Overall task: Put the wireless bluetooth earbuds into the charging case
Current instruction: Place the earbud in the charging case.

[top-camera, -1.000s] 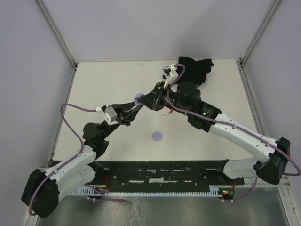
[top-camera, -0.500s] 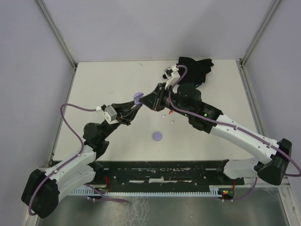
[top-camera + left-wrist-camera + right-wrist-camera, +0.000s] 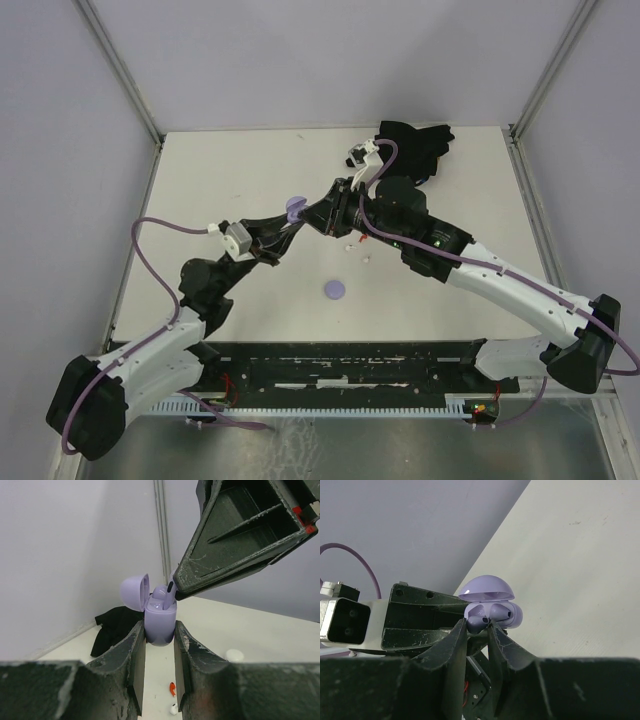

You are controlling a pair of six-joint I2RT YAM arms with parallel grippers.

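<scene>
My left gripper (image 3: 159, 630) is shut on the lavender charging case (image 3: 160, 620) and holds it upright above the table with its lid (image 3: 134, 591) open. My right gripper (image 3: 477, 626) is shut on a lavender earbud (image 3: 479, 624), which rests at the case's near socket. A second lavender earbud (image 3: 502, 612) sits in the case (image 3: 512, 615). In the top view both grippers meet at the case (image 3: 294, 209). A red earbud (image 3: 172, 688) and a white earbud (image 3: 173, 709) lie on the table below.
A lavender disc (image 3: 335, 289) lies on the table in front of the grippers. A white disc (image 3: 234, 655) lies to the right of the loose earbuds. A black cloth (image 3: 420, 145) is bunched at the back right.
The left arm's elbow has shifted slightly. Both grippers stay together at the case.
</scene>
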